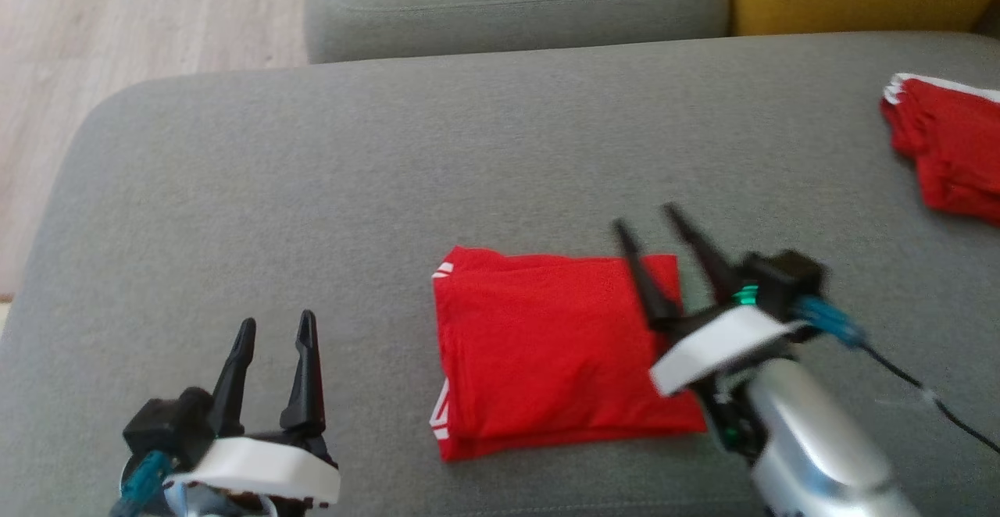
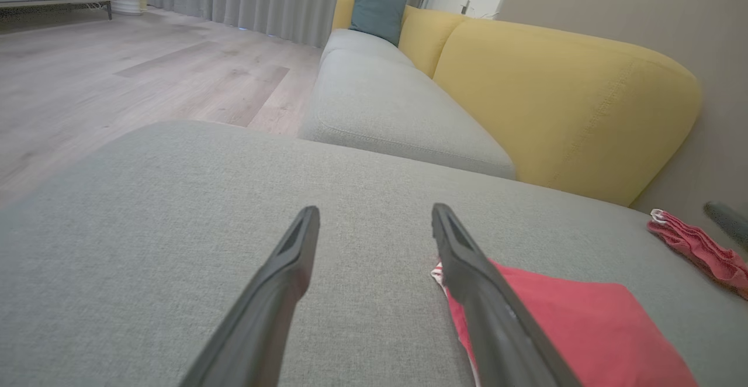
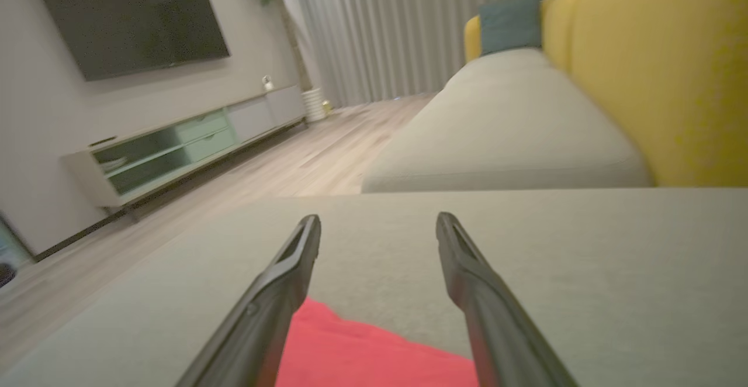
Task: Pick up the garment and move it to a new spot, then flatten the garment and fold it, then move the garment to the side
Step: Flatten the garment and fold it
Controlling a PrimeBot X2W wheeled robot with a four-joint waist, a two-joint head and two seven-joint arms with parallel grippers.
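On the grey cushion [image 1: 312, 173], head view, the folded red garment [image 1: 547, 345] is lying centred, slightly longer left to right; the right gripper [image 1: 646, 216] is hovering open over its right edge, the open left gripper [image 1: 277, 319] well apart leftward, another red pile [image 1: 949, 150] lying far right. Left wrist view: the garment [image 2: 584, 322] is lying beside the right finger [image 2: 485, 293]. Right wrist view: the garment [image 3: 362, 352] is showing beneath spread fingers [image 3: 274, 293], bare cushion [image 3: 584, 246] ahead.

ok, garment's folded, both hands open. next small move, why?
Probably draw the open right hand away rightward, clear of the right edge of the folded red garment: the hand hovers open over that edge, and the garment lies centrally on the grey cushion, already folded.
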